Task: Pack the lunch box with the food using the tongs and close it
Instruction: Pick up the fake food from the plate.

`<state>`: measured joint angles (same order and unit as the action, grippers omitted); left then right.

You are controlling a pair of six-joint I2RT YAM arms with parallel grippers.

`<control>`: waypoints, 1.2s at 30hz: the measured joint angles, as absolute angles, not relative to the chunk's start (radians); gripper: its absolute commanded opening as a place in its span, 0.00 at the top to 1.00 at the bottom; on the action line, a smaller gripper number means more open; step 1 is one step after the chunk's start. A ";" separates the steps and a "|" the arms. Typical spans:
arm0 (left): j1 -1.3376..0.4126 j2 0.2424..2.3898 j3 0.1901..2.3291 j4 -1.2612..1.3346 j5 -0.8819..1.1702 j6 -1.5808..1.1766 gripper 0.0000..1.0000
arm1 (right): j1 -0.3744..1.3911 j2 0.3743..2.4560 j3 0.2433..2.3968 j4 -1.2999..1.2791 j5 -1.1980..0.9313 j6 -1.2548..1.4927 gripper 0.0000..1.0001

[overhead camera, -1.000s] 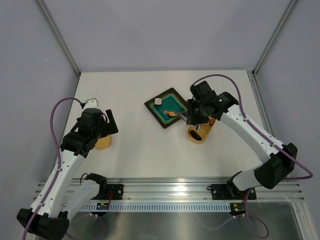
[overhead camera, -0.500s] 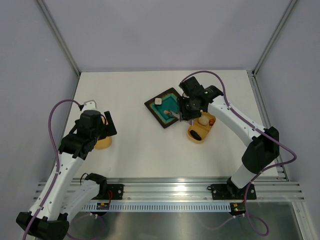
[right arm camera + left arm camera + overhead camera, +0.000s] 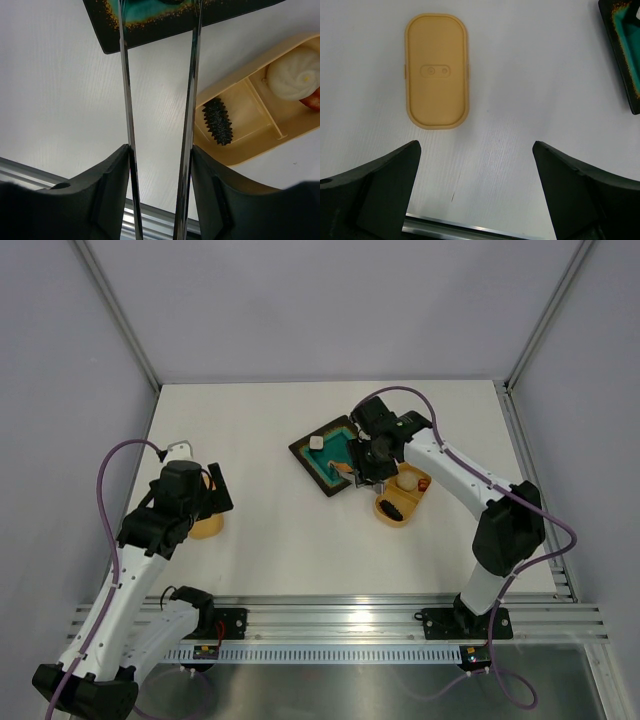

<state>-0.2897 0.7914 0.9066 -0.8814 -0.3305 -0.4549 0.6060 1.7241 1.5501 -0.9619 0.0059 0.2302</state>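
The yellow-orange lunch box lies right of the teal plate. One of its compartments holds a dark spiky piece; the other holds a pale ball and a reddish bit. A white cube and an orange slice rest on the plate. My right gripper holds the tongs, whose two arms stand apart and reach over the plate's near edge. My left gripper hangs open and empty.
The matching yellow-orange lid lies flat on the white table at the left, just ahead of my left gripper. A corner of the plate shows at the right of the left wrist view. The metal rail runs along the near table edge.
My right arm has moved a little lower at the plate's near edge, carrying the tongs, whose arms have spread wider. The left arm has barely moved.
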 measured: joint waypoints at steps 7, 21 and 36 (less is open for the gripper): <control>-0.290 0.791 0.907 -0.883 -0.331 -0.457 0.01 | 0.602 1.753 1.551 -0.947 0.006 0.218 0.45; -0.290 0.791 0.907 -0.883 -0.331 -0.457 0.01 | 0.596 1.757 1.553 -0.939 -0.010 0.213 0.77; -0.290 0.792 0.907 -0.882 -0.330 -0.457 0.01 | 0.595 1.752 1.601 -0.936 -0.005 0.242 1.00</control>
